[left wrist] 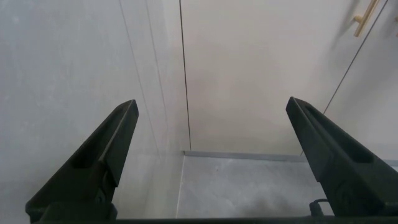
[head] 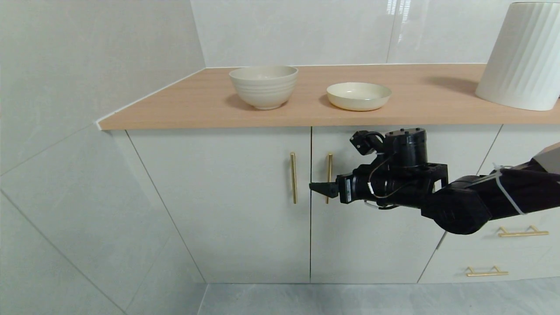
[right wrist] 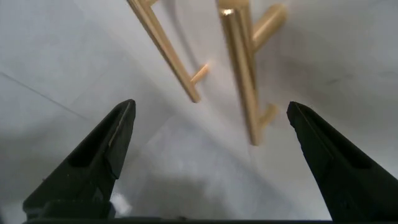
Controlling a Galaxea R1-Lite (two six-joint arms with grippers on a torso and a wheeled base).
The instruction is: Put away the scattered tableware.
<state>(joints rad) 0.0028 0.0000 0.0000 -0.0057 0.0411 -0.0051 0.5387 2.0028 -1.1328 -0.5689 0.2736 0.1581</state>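
The bowl (head: 264,86) and dish (head: 358,96) sit on the counter (head: 415,94), upper middle of the head view, near each other but apart. Both look like glazed ceramic: stiff, slick and breakable, the bowl likely heavier. A pinch over the rim seems the only hold. The right gripper (head: 318,188), jaws spread, is mid-frame at a door handle (head: 329,177). The left gripper (left wrist: 211,106) is spread and empty.
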